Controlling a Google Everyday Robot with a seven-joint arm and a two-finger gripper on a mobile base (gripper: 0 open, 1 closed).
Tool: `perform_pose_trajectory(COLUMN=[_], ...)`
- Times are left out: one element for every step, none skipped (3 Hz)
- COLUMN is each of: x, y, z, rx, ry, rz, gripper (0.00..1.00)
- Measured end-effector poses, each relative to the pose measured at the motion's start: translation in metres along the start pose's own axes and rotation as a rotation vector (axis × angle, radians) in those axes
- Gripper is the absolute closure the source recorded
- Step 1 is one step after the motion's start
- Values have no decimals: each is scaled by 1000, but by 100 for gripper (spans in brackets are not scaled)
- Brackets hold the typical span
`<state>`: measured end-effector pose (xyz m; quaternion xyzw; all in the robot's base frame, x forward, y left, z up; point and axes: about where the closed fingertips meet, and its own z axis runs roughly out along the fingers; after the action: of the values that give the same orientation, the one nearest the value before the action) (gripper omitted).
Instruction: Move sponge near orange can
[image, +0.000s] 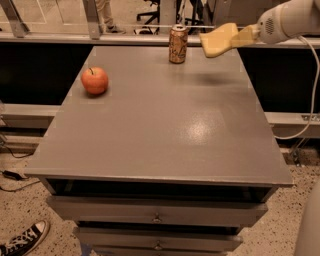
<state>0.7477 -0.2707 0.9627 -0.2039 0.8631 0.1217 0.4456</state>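
One apple (95, 80) well left on table (160, 130) | fingers (246, 36) clamp sponge (218, 39) aloft — just right of orange can (178, 44)

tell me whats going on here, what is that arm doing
The robot's claw grips a pale yellow foam sponge, holding it in the air over the far right corner of the grey table. It hangs just right of the small upright orange-tan drink can, not yet set down. A round red-orange apple sits apart on the table's left side.
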Motion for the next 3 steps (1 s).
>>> perform_pose_trajectory(x=[0, 3, 7], y=[1, 6, 8], z=[38, 66, 82], rx=[12, 14, 14], ry=[10, 42, 70], rz=[25, 29, 37], gripper=[100, 100, 100])
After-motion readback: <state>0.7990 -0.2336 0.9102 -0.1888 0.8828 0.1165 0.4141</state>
